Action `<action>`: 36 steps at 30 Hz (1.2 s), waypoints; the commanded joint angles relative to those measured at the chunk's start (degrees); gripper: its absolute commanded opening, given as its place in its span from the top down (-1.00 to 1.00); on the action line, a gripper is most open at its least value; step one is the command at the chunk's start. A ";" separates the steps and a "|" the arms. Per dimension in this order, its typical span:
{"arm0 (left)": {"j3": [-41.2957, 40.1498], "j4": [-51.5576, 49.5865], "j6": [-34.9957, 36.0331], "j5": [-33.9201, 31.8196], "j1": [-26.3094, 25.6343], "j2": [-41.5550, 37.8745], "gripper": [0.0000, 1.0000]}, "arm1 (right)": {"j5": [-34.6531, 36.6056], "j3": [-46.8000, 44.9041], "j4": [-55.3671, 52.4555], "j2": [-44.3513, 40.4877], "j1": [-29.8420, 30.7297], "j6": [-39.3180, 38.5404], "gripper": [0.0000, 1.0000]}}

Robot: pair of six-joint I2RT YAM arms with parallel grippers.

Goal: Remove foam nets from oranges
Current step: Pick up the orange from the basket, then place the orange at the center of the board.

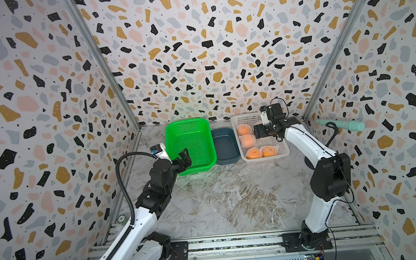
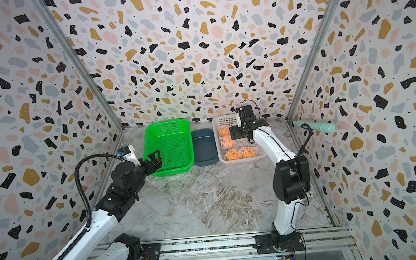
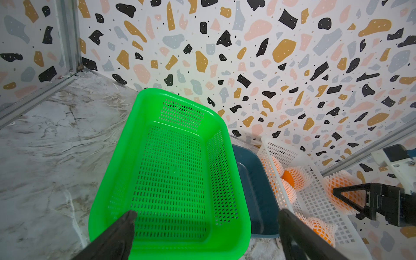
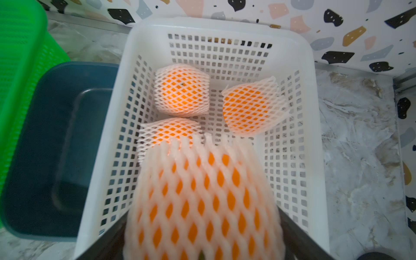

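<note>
Over white basket, R end effector pinching netted orange, L end effector spread

My left arm and right arm wear white shells between bulky black joints. A ribbed black hose loops along the left; thin black wires curl at the right wrist. My left tool has black, triangular-framed fingers. Black base plates sit beneath.

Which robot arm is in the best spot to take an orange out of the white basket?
Right. The right gripper is over the white basket, closed on a netted orange. The left gripper hangs open and empty at the green basket, away from the oranges.
</note>
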 commanded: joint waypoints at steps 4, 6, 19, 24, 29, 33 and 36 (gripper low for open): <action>2.02 2.12 1.38 2.05 -0.53 0.85 -0.99 | -0.09 -3.95 -1.94 -6.80 5.29 0.21 -0.74; 2.51 1.68 1.93 2.59 -0.54 1.29 -0.99 | 0.06 -5.15 -1.72 -8.74 6.95 0.52 -0.74; 6.77 -0.62 4.62 5.76 -0.49 3.79 -0.99 | 2.95 -13.87 -1.46 -20.35 21.09 3.70 -0.74; 7.73 -1.44 6.65 9.82 -0.54 4.58 -0.99 | 4.41 -18.99 -0.15 -23.24 27.42 5.48 -0.74; 6.92 -0.92 6.89 11.85 -0.56 5.14 -0.99 | 4.93 -27.03 5.78 -26.80 34.89 4.63 -0.74; 3.16 3.49 5.09 12.19 -0.54 2.54 -0.99 | 4.66 -33.26 10.82 -28.06 39.52 3.52 -0.75; 0.28 5.86 4.21 11.51 -0.69 -0.04 -0.99 | 4.87 -37.69 14.43 -28.10 41.92 3.81 -0.75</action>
